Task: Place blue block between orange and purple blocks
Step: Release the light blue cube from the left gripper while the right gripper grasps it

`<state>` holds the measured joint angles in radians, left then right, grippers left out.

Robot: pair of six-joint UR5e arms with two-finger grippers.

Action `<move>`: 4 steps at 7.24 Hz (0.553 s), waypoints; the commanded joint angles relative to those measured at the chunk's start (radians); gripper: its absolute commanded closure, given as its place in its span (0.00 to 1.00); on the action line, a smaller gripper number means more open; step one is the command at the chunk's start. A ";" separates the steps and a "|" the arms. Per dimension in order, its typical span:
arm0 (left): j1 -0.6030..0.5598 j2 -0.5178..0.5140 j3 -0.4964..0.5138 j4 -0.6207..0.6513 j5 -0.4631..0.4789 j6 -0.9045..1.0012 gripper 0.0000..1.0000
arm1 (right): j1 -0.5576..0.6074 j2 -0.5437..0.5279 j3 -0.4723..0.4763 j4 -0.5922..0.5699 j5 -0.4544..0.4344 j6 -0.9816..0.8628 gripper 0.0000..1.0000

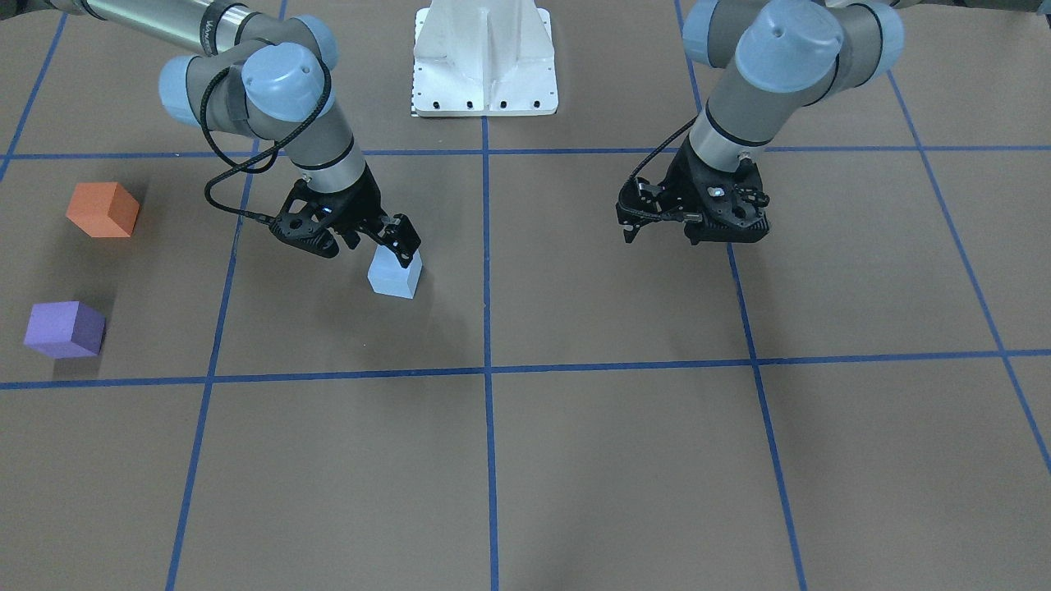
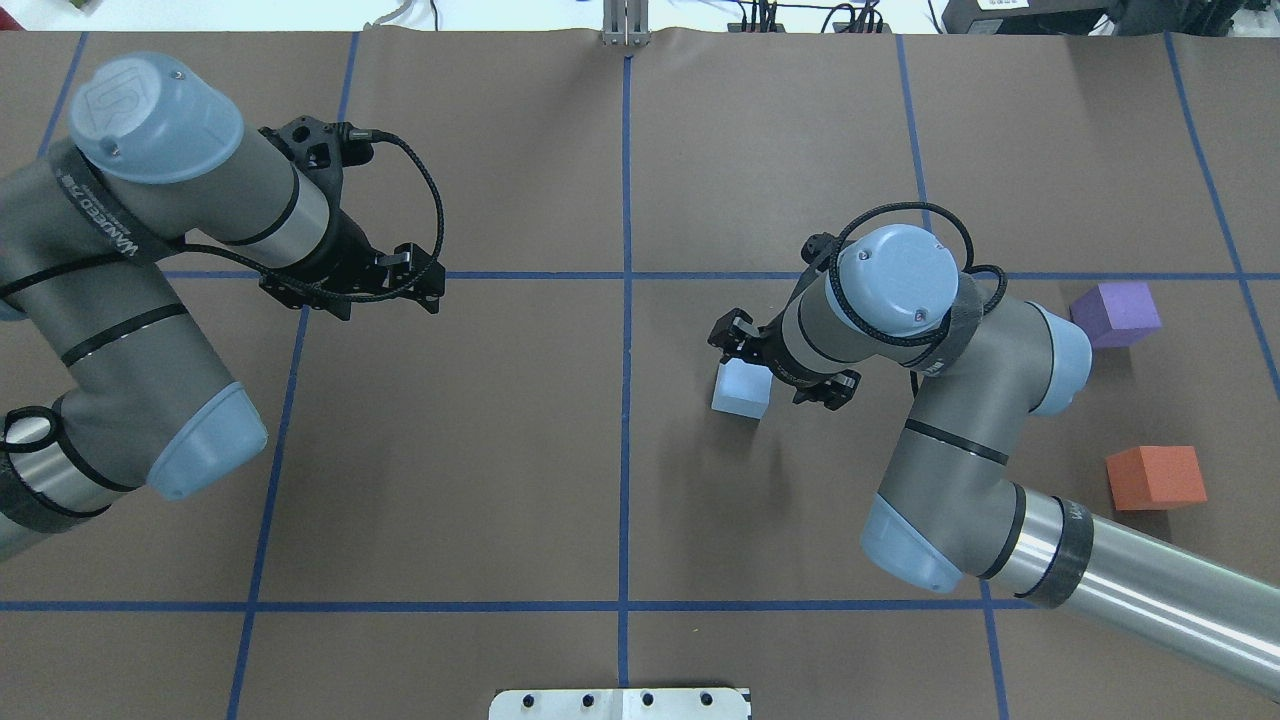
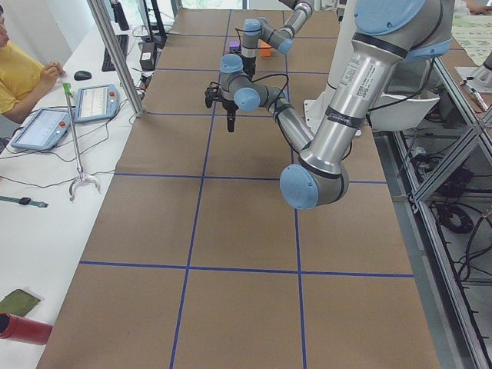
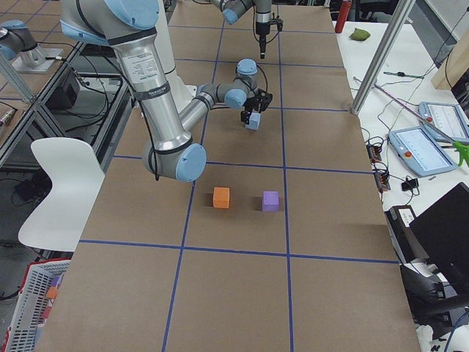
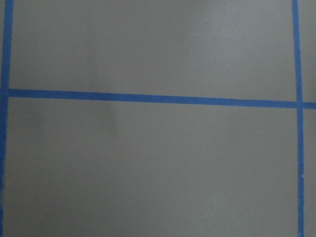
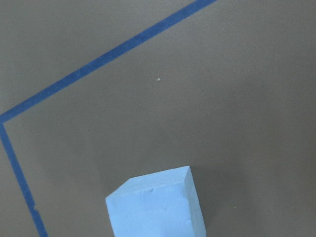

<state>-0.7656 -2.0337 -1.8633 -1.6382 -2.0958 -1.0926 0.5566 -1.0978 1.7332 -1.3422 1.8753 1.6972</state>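
Front view: the right pincer (image 1: 394, 245) hovers open above the blue block (image 1: 395, 279). The left pincer (image 1: 694, 234) gapes wide.

Overhead: the right arm (image 2: 890, 290) partly hides that pincer's fingers. The orange block (image 2: 1155, 477) and purple block (image 2: 1115, 313) lie well away from the blue one.

Right wrist view: the blue block is cut off at the bottom edge.

Count: 3 blocks; 1 blue block (image 1: 395, 275), 1 orange block (image 1: 103, 210), 1 purple block (image 1: 64, 329); 2 arms: left arm (image 2: 130, 330), right arm (image 2: 960, 440); 1 chair (image 4: 58, 183); 1 person (image 3: 19, 69).
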 commanded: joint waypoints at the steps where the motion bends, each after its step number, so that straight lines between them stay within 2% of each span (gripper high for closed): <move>1: -0.001 0.003 -0.002 0.000 -0.001 0.000 0.01 | -0.003 0.015 -0.021 0.000 -0.018 0.001 0.01; 4: -0.001 0.004 -0.002 0.000 -0.001 0.000 0.01 | -0.009 0.018 -0.046 0.032 -0.018 -0.001 0.01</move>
<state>-0.7669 -2.0301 -1.8653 -1.6383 -2.0959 -1.0922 0.5507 -1.0820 1.6989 -1.3223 1.8579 1.6974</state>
